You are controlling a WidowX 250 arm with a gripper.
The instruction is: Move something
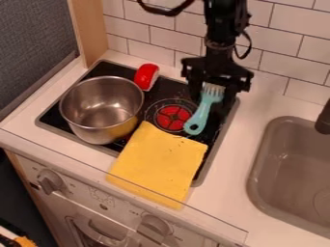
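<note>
White tiles (129, 30) line the wall behind your worktop (226, 181), with a wooden post (90, 29) at the far left corner. You have a black hob (106, 70) set in the surface, and a grey sink (258, 166) to its right, with a dark tap (324, 118) at the view's right edge. Your claw (216, 88) hangs over the far right part of the hob, at the head end of the turquoise brush (202, 112). You cannot tell from this angle how far open it is, or whether it has hold of the brush. The brush slants, its head towards the wall and its holed handle end nearer you, just right of the red-centred ring (172, 118). Your steel pot (90, 120) stands upright on the hob's left side, with a red thing (147, 76) beside its far right rim. Nearer you, a yellow cloth (158, 161) lies spread across the hob's front edge and onto the worktop. Below, you see knobs (50, 181) on the front panel.
</note>
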